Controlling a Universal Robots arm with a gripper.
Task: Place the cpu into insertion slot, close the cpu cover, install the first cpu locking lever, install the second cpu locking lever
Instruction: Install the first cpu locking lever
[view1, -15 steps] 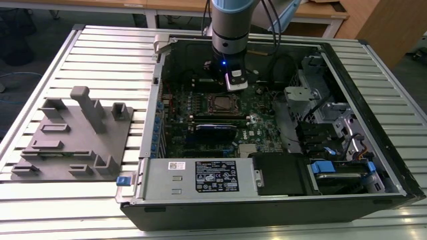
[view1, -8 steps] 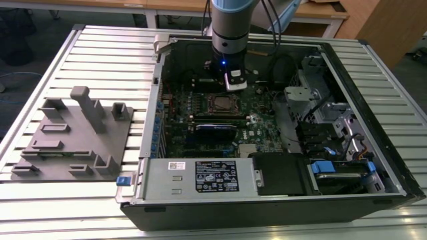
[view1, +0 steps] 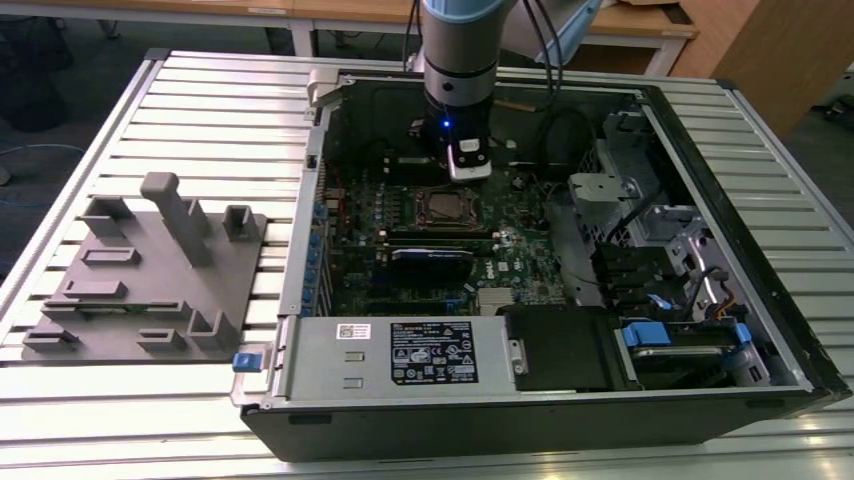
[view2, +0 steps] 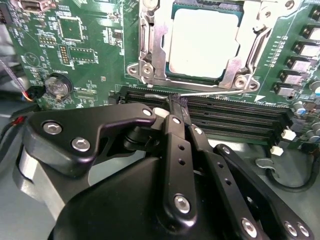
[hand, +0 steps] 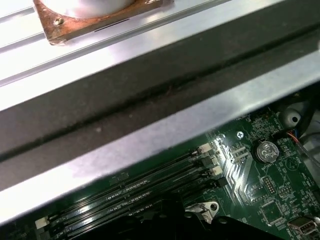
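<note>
Centrally, the dull silver-grey square cpu (view2: 202, 42) lies in the metal-rimmed insertion slot (view1: 419, 208) beneath the lowered silver frame cpu cover (view2: 159, 47). The black gripper (view2: 175, 101), fingers pressed together and apparently empty, meets the thin wire locking lever (view2: 215, 93), which runs crosswise between the gripper and the socket.

We see our gripper (view2: 176, 101), fingertips meeting, at a thin lever (view2: 220, 92) beside the cpu cover (view2: 150, 47) framing the cpu (view2: 202, 42).

Matt metal cpu (view2: 202, 42) top, shiny metal cpu cover (view2: 158, 47), glossy mobo (view2: 100, 75).
</note>
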